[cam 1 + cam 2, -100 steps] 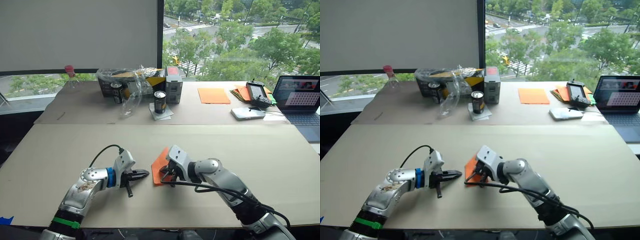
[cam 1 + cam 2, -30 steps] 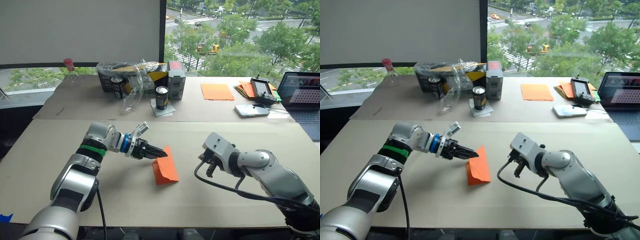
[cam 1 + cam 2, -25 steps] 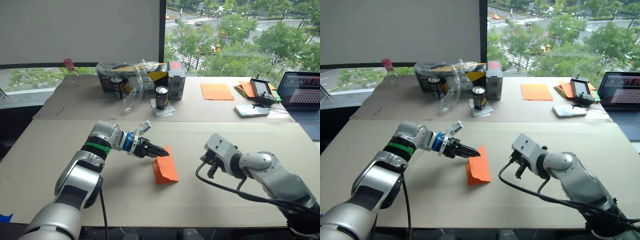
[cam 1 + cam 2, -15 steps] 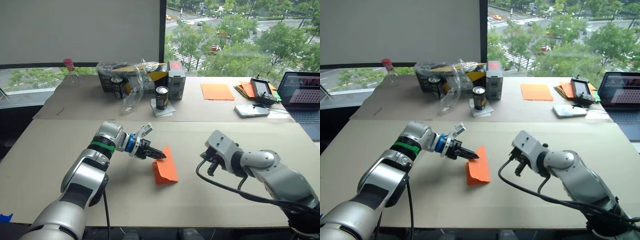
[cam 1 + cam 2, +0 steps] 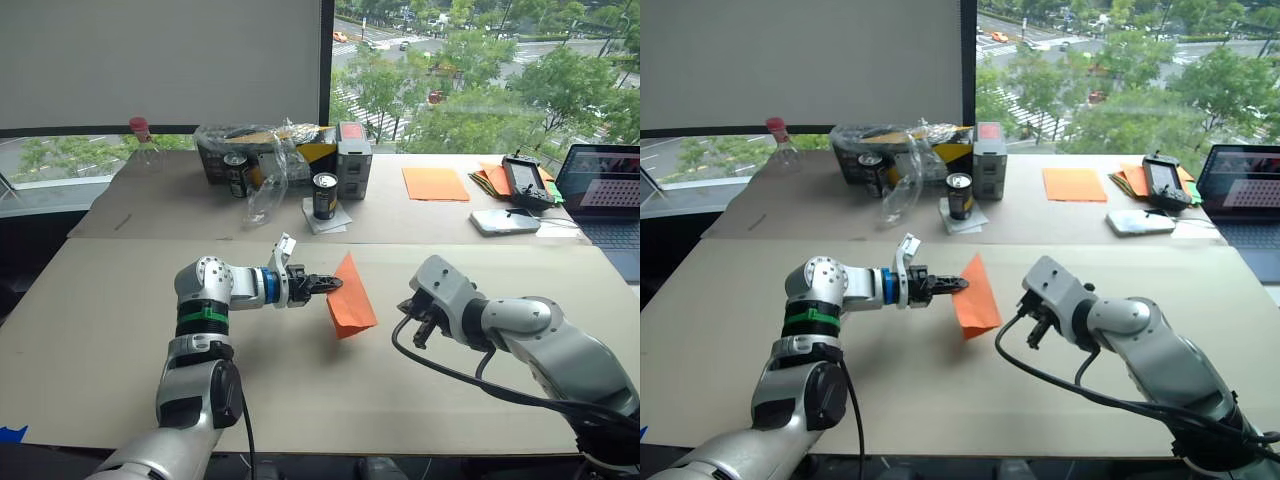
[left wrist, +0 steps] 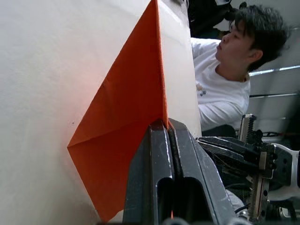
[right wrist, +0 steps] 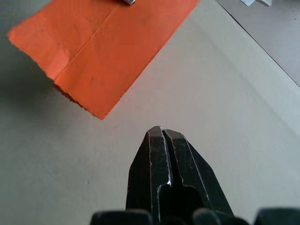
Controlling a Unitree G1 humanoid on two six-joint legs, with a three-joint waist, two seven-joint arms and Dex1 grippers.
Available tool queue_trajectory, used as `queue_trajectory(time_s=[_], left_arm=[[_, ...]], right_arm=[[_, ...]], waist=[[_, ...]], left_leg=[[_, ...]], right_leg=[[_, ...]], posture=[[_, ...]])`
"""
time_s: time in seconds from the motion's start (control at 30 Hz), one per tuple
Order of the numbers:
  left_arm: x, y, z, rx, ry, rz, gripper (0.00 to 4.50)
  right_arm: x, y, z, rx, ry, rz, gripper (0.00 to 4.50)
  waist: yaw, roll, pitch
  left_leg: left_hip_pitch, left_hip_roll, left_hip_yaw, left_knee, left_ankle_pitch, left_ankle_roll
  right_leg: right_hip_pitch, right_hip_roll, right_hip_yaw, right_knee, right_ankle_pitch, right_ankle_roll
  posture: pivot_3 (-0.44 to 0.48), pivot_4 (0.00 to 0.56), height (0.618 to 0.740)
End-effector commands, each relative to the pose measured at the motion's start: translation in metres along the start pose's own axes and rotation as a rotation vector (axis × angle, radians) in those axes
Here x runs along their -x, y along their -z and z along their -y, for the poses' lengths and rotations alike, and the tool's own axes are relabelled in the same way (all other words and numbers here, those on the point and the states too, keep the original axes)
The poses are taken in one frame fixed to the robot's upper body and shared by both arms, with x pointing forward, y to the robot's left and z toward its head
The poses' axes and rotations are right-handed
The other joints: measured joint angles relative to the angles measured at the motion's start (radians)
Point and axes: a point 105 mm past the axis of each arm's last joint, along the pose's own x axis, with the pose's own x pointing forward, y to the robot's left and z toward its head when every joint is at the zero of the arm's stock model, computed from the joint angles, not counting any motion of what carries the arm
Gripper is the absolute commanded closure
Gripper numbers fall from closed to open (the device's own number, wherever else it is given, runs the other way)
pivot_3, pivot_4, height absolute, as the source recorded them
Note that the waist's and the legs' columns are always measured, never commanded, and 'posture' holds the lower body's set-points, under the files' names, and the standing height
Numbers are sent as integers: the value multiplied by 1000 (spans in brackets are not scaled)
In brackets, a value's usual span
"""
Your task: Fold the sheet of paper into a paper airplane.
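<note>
Paper airplane (image 5: 349,298), a creased orange wedge, is hanging above the table (image 5: 120,310), clamped by the left gripper (image 5: 328,285) on a level forearm. Right gripper (image 5: 411,332) is idling nearby, pinched together, grasping nothing.

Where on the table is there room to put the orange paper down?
The near table is bare left of the left gripper holding the paper airplane, and beyond the right gripper toward the laptop. It's crowded around the cans.
</note>
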Motion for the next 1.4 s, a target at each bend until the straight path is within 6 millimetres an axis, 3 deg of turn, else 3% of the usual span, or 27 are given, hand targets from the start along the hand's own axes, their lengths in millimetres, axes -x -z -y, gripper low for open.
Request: queue_trajectory(time_s=[0.03,0.27,0.6,0.63,0.93,1.03,1.3,1.33,1.4], left_arm=[[2,1,5,35,-47,77,4446],[-4,11,-5,127,-131,149,4446],[1,11,0,56,-106,128,4446],[4,10,-1,43,-114,129,3929],[26,-3,-1,39,-107,194,895],[51,-19,1,-9,-113,252,25],[110,-26,26,-506,-195,103,25],[112,-21,24,-557,-209,66,0],[115,5,-1,-845,-363,-163,0]], right_arm=[[4,-11,4,23,16,37,4500],[0,-14,2,28,0,44,4500],[-6,-16,0,28,-16,48,4500],[-8,-17,0,31,-19,49,4500],[-14,-20,-2,30,-40,63,4500],[-16,-24,-4,18,-55,80,4500],[-29,-48,-23,-106,-121,193,4500],[-30,-49,-26,-110,-130,195,3908],[-36,-54,-32,-117,-145,195,3291]], waist=[[4,0,0],[-1,0,0],[11,0,0],[10,0,0],[11,0,0],[7,0,0],[-6,0,0],[-5,0,0],[-5,0,0]], left_leg=[[0,0,0,0,0,0],[1,-1,0,0,0,-1],[0,-2,0,0,1,-2],[1,-2,0,0,1,-2],[1,-2,0,0,1,-2],[1,-2,0,0,1,-2],[3,0,0,-3,4,-7],[3,-1,0,-3,4,-8],[2,-1,0,-4,4,-8]], right_leg=[[0,0,0,0,0,0],[0,0,1,0,0,0],[1,-2,1,-1,1,1],[1,-2,1,-1,1,1],[0,-2,1,-1,1,1],[0,-2,1,-1,1,0],[-1,0,1,1,1,0],[-1,0,1,1,1,0],[0,-1,1,0,2,-1]], posture=[[0,150,732],[0,150,732],[0,150,732],[0,150,732],[0,150,732],[0,150,732],[0,150,732],[0,150,732],[0,150,732]])
